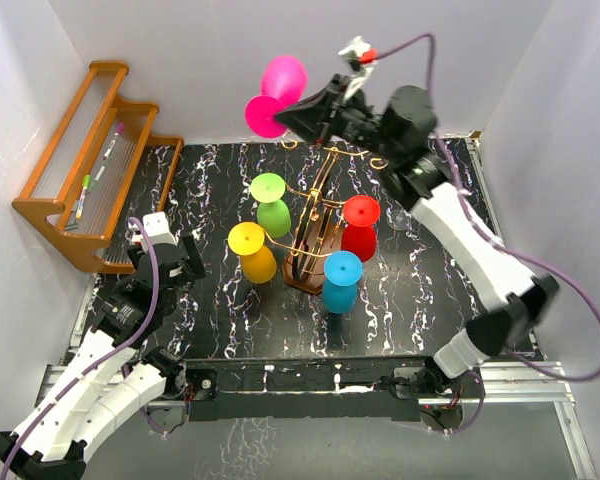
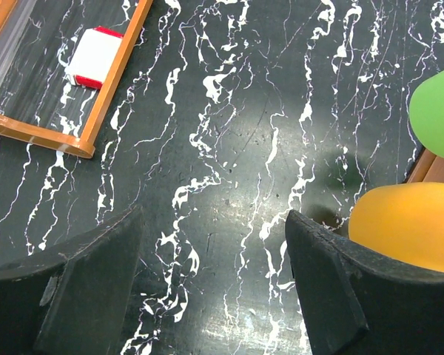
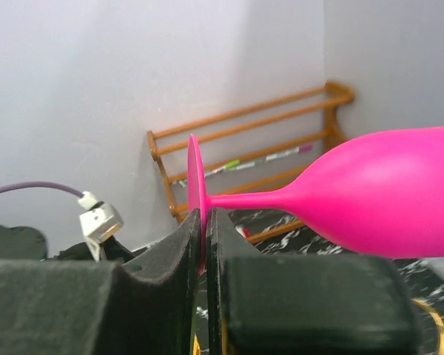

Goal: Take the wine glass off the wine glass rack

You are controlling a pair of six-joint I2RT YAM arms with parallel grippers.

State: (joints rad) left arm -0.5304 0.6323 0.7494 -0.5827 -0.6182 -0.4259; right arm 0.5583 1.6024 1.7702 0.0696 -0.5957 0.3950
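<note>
My right gripper (image 1: 292,112) is shut on the round foot of a pink wine glass (image 1: 278,92) and holds it high at the back, clear of the wine glass rack (image 1: 315,235). In the right wrist view my right gripper (image 3: 205,222) pinches the foot edge-on, and the pink glass (image 3: 385,194) lies sideways with its bowl to the right. The rack, with a dark wooden base and gold wire arms, still carries a green glass (image 1: 271,205), a yellow glass (image 1: 252,252), a red glass (image 1: 360,228) and a blue glass (image 1: 340,282). My left gripper (image 1: 175,262) is open and empty left of the yellow glass.
An orange-brown stepped shelf (image 1: 95,160) stands at the back left with pens on it. Its frame (image 2: 96,118) and a small white-and-red object (image 2: 95,58) show in the left wrist view, with the yellow glass (image 2: 407,222) and green glass (image 2: 438,111) at right.
</note>
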